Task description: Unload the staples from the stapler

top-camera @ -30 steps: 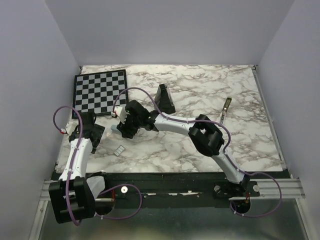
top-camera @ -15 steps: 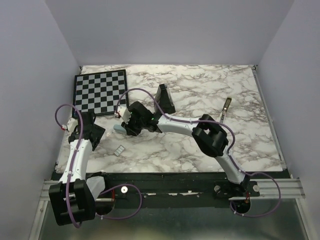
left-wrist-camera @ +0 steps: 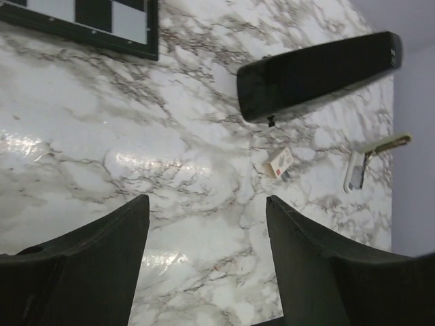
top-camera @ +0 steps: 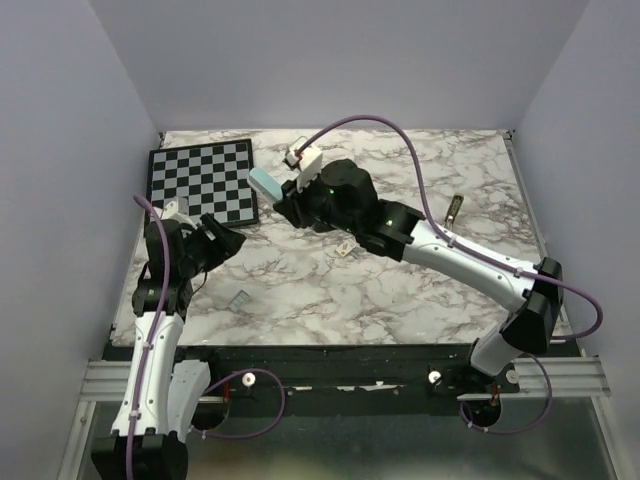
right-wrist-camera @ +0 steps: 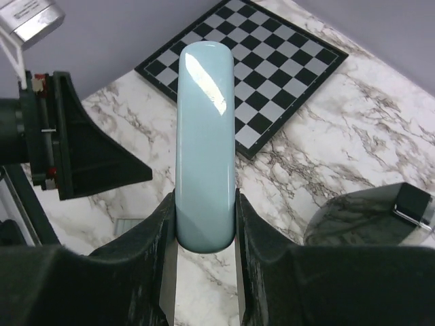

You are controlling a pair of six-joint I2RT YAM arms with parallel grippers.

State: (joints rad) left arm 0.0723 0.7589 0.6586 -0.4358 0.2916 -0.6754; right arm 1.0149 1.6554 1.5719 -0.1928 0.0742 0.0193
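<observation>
Marble tabletop (top-camera: 400,300) left behind: right gripper (right-wrist-camera: 204,214) has raised stapler (right-wrist-camera: 205,122).

- Right arm (top-camera: 450,255) spans the tabletop (top-camera: 400,310) diagonally, from the near-right corner towards the far-left quarter, and bars any crossing there.
- Its tool (right-wrist-camera: 205,231) grips the stapler (right-wrist-camera: 205,122), raised near the chessboard's (top-camera: 200,185) right edge.
- Left tool (left-wrist-camera: 206,231) is near the left edge, jaws apart.
- Black wedge (left-wrist-camera: 319,71) lies below the right wrist.
- Bare marble runs along the near edge, broken by the staples (top-camera: 241,298); a small white-and-red item (top-camera: 346,250) lies mid-table.
- Thin bar (top-camera: 453,208) lies towards the right edge, bare marble around it.
</observation>
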